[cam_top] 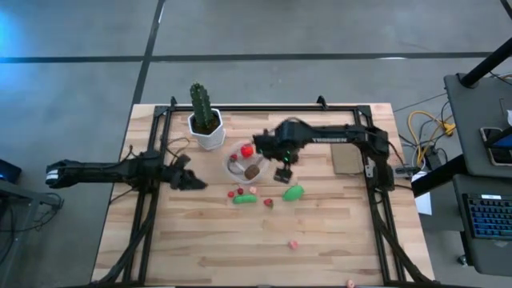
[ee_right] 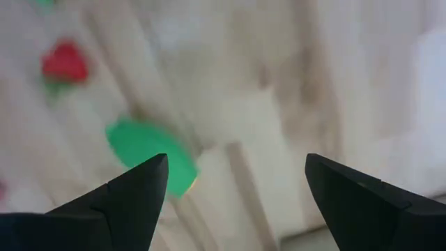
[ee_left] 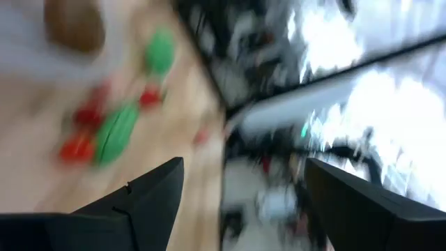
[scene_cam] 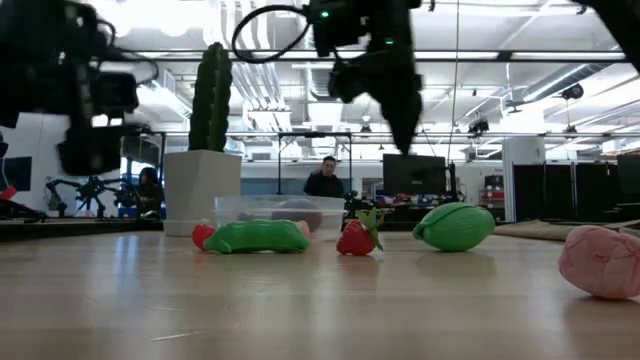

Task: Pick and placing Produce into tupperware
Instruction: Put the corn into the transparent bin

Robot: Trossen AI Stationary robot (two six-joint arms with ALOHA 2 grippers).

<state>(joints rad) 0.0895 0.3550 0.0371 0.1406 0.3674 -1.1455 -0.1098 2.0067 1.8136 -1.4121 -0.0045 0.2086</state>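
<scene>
The clear tupperware (cam_top: 238, 165) sits near the white cactus pot and holds a red ball (cam_top: 247, 150) and a brown oval (cam_top: 252, 170). On the wood in front of it lie a green oblong pod (cam_top: 245, 198), a rounder green piece (cam_top: 293, 193), tiny red bits (cam_top: 235, 192) and a small strawberry (scene_cam: 357, 238). A pink bit (cam_top: 294, 244) lies nearer the front edge. My right gripper (cam_top: 282, 172) hangs open and empty above the table, just right of the tupperware and above the rounder green piece (ee_right: 150, 157). My left gripper (cam_top: 192, 182) is open, left of the produce.
A tall green cactus in a white pot (cam_top: 206, 128) stands left of and behind the tupperware. A tan pad (cam_top: 347, 160) lies to the right. A black frame (cam_top: 264, 107) borders the table. A pink piece (scene_cam: 602, 262) lies close to the low camera. People sit in the room beyond.
</scene>
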